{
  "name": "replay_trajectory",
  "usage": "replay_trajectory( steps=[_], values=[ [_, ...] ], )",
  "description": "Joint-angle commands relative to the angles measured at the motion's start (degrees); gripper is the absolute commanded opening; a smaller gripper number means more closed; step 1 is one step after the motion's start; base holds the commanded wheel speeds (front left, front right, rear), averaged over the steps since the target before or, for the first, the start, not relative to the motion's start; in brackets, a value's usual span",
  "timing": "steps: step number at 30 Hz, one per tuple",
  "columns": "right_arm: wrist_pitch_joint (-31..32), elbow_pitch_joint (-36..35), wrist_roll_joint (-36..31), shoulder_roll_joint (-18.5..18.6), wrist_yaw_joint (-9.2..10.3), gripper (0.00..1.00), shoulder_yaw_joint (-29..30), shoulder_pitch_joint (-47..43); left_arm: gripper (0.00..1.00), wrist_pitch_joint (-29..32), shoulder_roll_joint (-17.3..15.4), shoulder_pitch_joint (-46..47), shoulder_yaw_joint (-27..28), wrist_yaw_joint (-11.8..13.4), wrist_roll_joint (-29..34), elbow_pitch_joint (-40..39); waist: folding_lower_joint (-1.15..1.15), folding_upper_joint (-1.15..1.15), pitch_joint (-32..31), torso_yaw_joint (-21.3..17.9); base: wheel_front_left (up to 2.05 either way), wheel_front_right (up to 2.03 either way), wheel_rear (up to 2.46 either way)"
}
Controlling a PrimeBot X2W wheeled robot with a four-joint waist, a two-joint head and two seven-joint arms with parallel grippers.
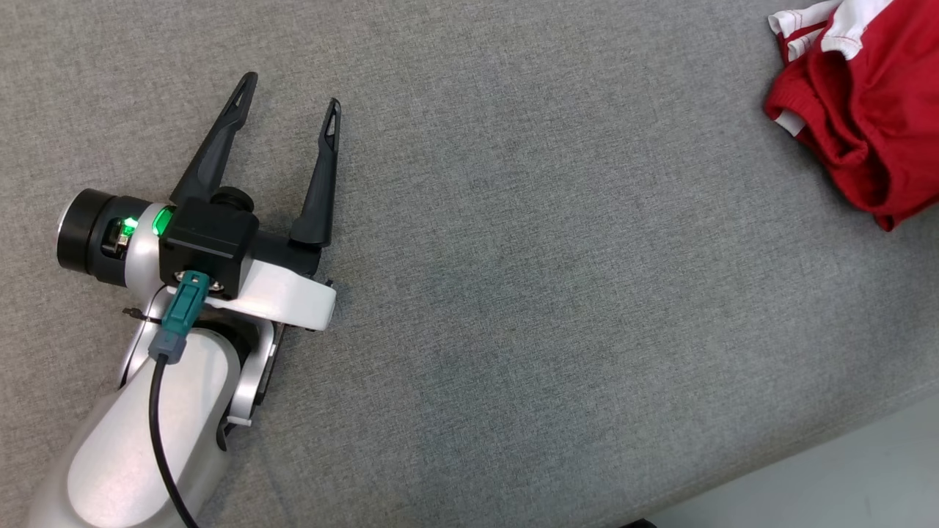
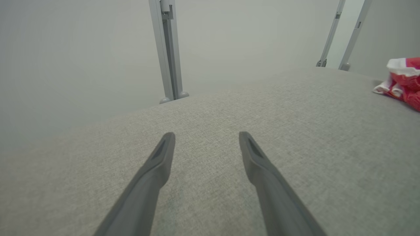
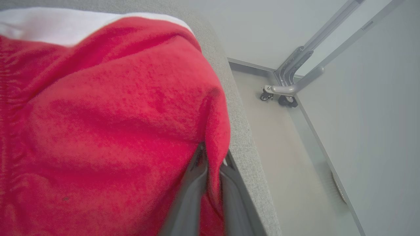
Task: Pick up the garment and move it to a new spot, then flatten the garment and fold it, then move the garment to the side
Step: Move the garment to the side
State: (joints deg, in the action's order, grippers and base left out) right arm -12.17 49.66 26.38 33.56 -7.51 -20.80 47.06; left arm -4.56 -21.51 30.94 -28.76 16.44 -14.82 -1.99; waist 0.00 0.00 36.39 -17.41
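The garment (image 1: 866,103) is red with white trim and lies bunched at the far right of the grey surface. It also shows at the right edge of the left wrist view as a red and white heap, the garment (image 2: 403,82). My left gripper (image 1: 290,95) rests open on the left side of the surface, far from the cloth, with nothing between its fingers (image 2: 157,164). In the right wrist view my right gripper (image 3: 211,154) is shut on a fold of the red garment (image 3: 108,124), close to the surface's edge.
The grey fabric-covered surface (image 1: 528,279) has its near right edge at the lower right, with pale floor (image 1: 843,477) beyond. Metal frame posts (image 2: 167,49) stand behind the far edge. A wheeled metal frame leg (image 3: 288,88) stands on the floor.
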Motion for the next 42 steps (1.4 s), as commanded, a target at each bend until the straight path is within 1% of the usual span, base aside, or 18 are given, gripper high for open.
replay_trajectory(
  steps=[1,2,6,9,11,13,14,17,23,25,31,32,36,40,42],
  values=[
    [-0.89,1.88,0.74,-0.13,0.04,0.84,0.05,1.06,1.0,0.02,-0.35,0.7,-0.14,-0.17,0.18,0.38,0.0,0.0,0.08,-0.11,0.0,0.0,0.0],
    [-1.36,3.01,1.12,-0.2,0.04,1.0,0.38,1.74,1.0,-0.02,-0.21,0.75,-0.26,-0.21,0.1,0.6,0.0,0.0,-0.04,-0.08,0.0,0.0,0.0],
    [-2.46,6.74,2.0,-1.05,0.04,1.0,0.92,1.87,1.0,-0.71,0.45,0.22,-0.55,-0.29,-0.68,1.66,0.0,0.0,-1.55,0.33,0.0,0.0,0.0],
    [-3.01,8.16,2.84,-1.27,0.04,1.0,2.22,0.49,1.0,-1.5,0.94,-0.83,-0.49,-0.14,-1.47,2.5,0.0,0.0,-3.55,0.69,0.0,0.0,0.0],
    [-3.15,7.76,3.3,-1.83,0.04,1.0,3.52,-0.42,1.0,-2.09,1.22,-1.55,-0.35,-0.15,-2.03,3.17,0.0,0.0,-5.2,1.07,0.0,0.0,0.0],
    [-3.15,5.3,3.03,-1.95,0.04,1.0,6.21,-1.53,1.0,-2.79,1.54,-2.54,-0.11,0.13,-2.8,3.69,0.0,0.0,-7.05,1.45,0.0,0.0,0.0],
    [-3.06,2.18,2.37,-3.01,0.04,1.0,9.27,-4.14,1.0,-3.39,1.69,-3.72,0.22,0.46,-3.53,4.14,0.0,0.0,-8.98,1.96,0.0,0.0,0.0],
    [-3.08,-4.23,0.2,-5.07,0.04,1.0,14.49,-8.34,1.0,-4.54,2.18,-5.72,0.95,1.02,-4.85,4.61,0.0,0.0,-12.05,3.03,0.0,0.0,0.0],
    [-3.08,-18.68,-5.21,-12.33,0.04,1.0,21.99,-17.86,1.0,-6.43,2.54,-10.12,2.46,2.0,-7.49,5.11,0.0,0.0,-17.51,5.78,0.0,0.0,0.0],
    [-3.08,-23.26,-6.79,-15.13,0.04,1.0,23.22,-20.73,1.0,-6.88,2.55,-11.38,2.9,2.32,-8.1,5.23,0.0,0.0,-19.23,6.93,0.0,0.0,0.0],
    [-2.32,-35.51,-10.25,-21.9,0.03,1.0,25.24,-28.7,1.0,-7.96,2.81,-13.94,3.62,1.88,-9.86,5.4,0.0,0.0,-22.86,11.43,0.0,0.0,0.0],
    [-2.32,-35.51,-10.25,-21.9,0.03,1.0,25.24,-28.7,1.0,-7.96,2.81,-13.94,3.62,1.88,-9.86,5.4,0.0,0.0,-22.86,11.43,0.0,0.0,0.0],
    [0.94,-41.38,-12.26,-25.41,0.03,1.0,24.47,-32.71,1.0,-8.57,2.44,-15.56,4.44,1.85,-10.69,5.73,0.0,0.0,-25.06,13.87,0.0,0.0,0.0],
    [4.08,-45.22,-13.85,-27.25,0.03,1.0,23.7,-36.28,1.0,-8.96,2.61,-17.52,5.25,1.32,-12.36,5.57,0.0,0.0,-27.24,15.66,0.0,0.0,0.0],
    [5.36,-46.64,-14.51,-27.9,0.03,1.0,23.45,-37.63,1.0,-9.01,2.14,-18.39,5.43,1.43,-12.6,5.84,0.0,0.0,-28.12,16.25,0.0,0.0,0.0]
  ],
)
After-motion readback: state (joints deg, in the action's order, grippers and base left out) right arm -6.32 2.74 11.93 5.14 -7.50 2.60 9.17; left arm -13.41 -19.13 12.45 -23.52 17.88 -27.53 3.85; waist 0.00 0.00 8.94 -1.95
